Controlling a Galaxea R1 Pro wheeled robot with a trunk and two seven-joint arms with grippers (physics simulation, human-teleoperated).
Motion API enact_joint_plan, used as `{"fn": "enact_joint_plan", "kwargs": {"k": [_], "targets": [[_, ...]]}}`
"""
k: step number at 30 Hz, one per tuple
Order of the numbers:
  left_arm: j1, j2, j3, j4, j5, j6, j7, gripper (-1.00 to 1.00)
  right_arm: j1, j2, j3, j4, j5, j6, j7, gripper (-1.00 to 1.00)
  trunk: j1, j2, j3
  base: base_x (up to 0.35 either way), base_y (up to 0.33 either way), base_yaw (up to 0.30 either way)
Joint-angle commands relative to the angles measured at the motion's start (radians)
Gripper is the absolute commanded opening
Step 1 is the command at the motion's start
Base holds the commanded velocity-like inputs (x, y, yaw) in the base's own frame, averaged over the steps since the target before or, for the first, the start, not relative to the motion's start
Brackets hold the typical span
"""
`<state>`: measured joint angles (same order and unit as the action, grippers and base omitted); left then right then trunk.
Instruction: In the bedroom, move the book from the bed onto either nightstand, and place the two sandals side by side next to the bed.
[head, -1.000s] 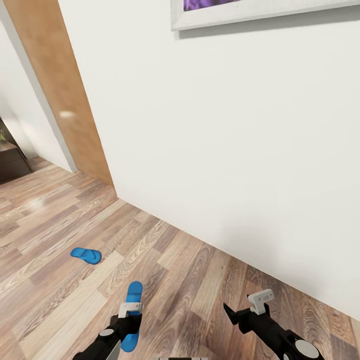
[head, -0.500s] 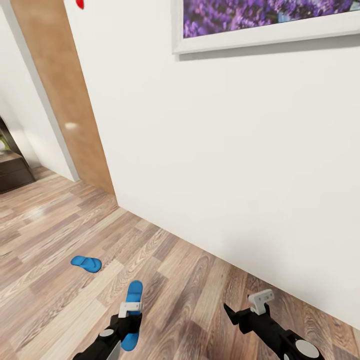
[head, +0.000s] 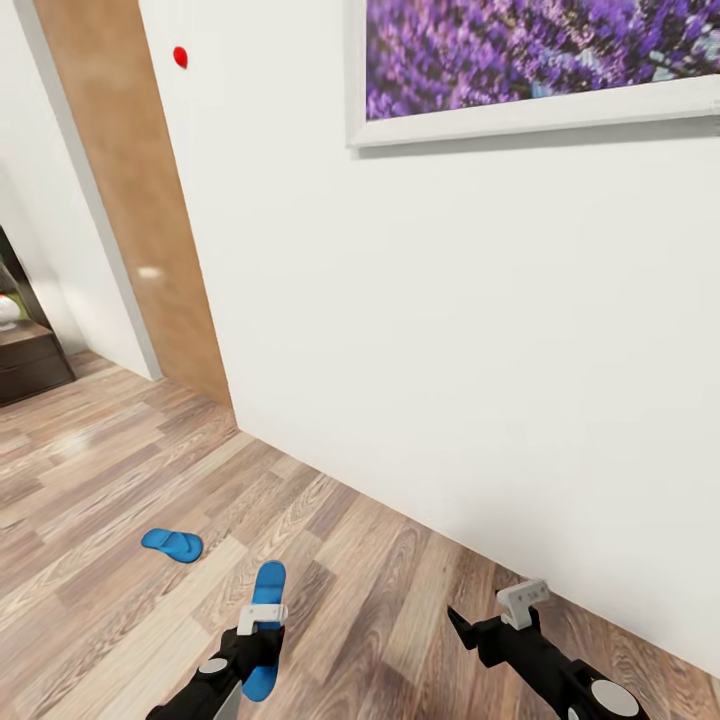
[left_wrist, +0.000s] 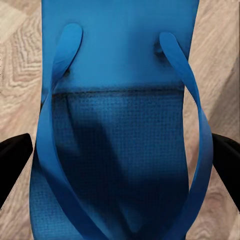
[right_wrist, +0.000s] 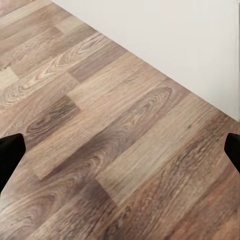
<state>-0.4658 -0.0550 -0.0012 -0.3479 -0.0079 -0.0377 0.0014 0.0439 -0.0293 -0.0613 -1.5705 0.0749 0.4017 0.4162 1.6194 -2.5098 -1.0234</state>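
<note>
Your left gripper (head: 262, 622) is clamped on one blue sandal (head: 264, 628), low in the frame left of centre; in the left wrist view that held sandal (left_wrist: 120, 125) lies between the two dark fingertips (left_wrist: 14, 155), straps facing the camera. Your right gripper (head: 490, 606), at the lower right, has its jaws spread wide with nothing between them, above bare wood-plank floor (right_wrist: 100, 150). The second sandal (head: 172, 545) lies flat on the floor at the lower left, well apart from the held one. Behind stands a white wall (head: 450, 330) with a framed purple picture (head: 540, 60) at the upper right, and a wooden door (head: 130, 190) at the upper left.
</note>
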Motion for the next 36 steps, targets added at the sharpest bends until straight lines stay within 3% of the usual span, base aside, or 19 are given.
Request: {"fn": "enact_joint_plan", "kwargs": {"k": [1, 36], "targets": [[-0.001, 0.0, 0.0, 0.001, -0.001, -0.004, 0.0, -1.0, 0.0, 0.0, -0.002, -0.002, 0.008, 0.003, 0.007, 1.0, -0.001, 0.0, 0.003, 0.0, 0.0, 0.0], [0.002, 0.01, 0.0, 0.001, -0.001, -0.005, 0.0, -1.0, 0.001, 0.0, 0.002, -0.001, 0.009, 0.002, 0.01, 1.0, -0.016, 0.008, 0.139, 0.0, 0.0, 0.0]]}}
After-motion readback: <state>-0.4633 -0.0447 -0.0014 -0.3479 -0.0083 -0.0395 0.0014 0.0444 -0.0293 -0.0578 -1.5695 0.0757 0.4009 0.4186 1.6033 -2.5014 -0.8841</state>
